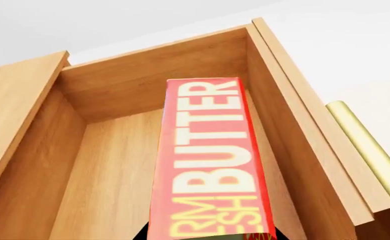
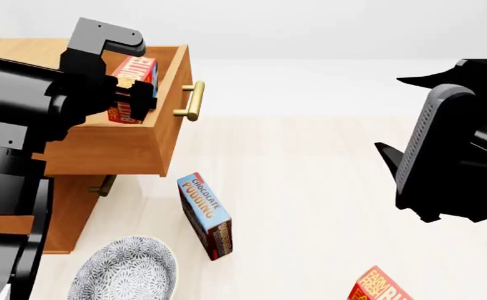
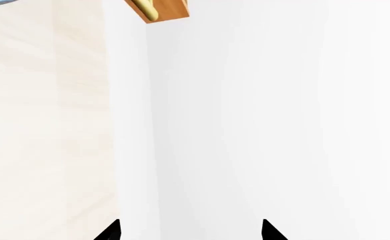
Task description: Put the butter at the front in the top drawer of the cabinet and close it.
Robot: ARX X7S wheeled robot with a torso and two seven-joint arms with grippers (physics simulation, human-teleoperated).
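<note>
My left gripper [image 1: 212,235] is shut on the butter [image 1: 212,150], a red-orange box lettered "BUTTER". It holds the box inside the mouth of the open top drawer [image 1: 148,80], above the drawer's bare wooden floor. In the head view the butter [image 2: 135,81] shows tilted over the pulled-out top drawer [image 2: 118,147] of the cabinet [image 2: 68,212], partly hidden by my left arm. The drawer's brass handle [image 2: 191,100] faces right. My right gripper [image 3: 189,232] is open with nothing between its fingers, held high over the pale floor at the right.
A chocolate pudding box [image 2: 205,215] lies on the floor in front of the cabinet, with a patterned bowl [image 2: 126,272] nearer me. A second identical-looking butter box [image 2: 385,287] sits at the bottom edge. The lower drawer's handle [image 2: 103,185] shows under the open drawer.
</note>
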